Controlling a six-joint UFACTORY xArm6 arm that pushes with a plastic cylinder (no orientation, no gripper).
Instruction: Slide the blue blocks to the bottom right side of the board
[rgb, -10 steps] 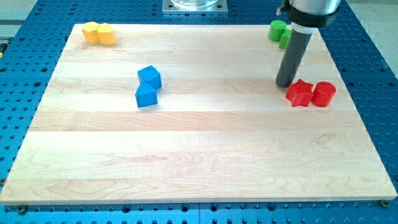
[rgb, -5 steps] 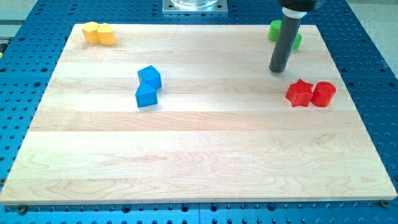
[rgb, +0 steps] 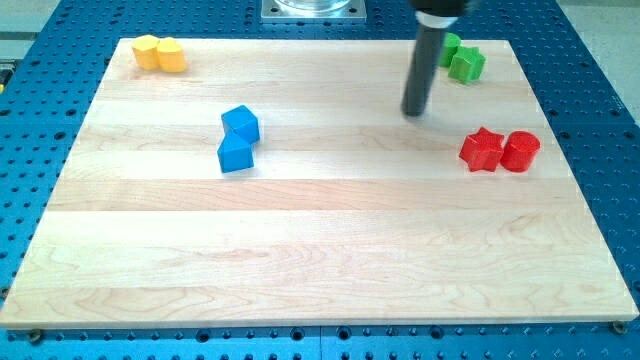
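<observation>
Two blue blocks touch each other left of the board's middle: a blue cube above and another blue block just below it. My tip rests on the board in the upper right part, far to the right of the blue blocks and touching no block. The rod rises from it toward the view's top.
Two green blocks sit at the top right, just right of the rod. A red star block and a red cylinder lie at the right. Two yellow blocks sit in the top left corner of the wooden board.
My tip has moved left and slightly up, away from the red star block, past the green blocks. No block has moved.
</observation>
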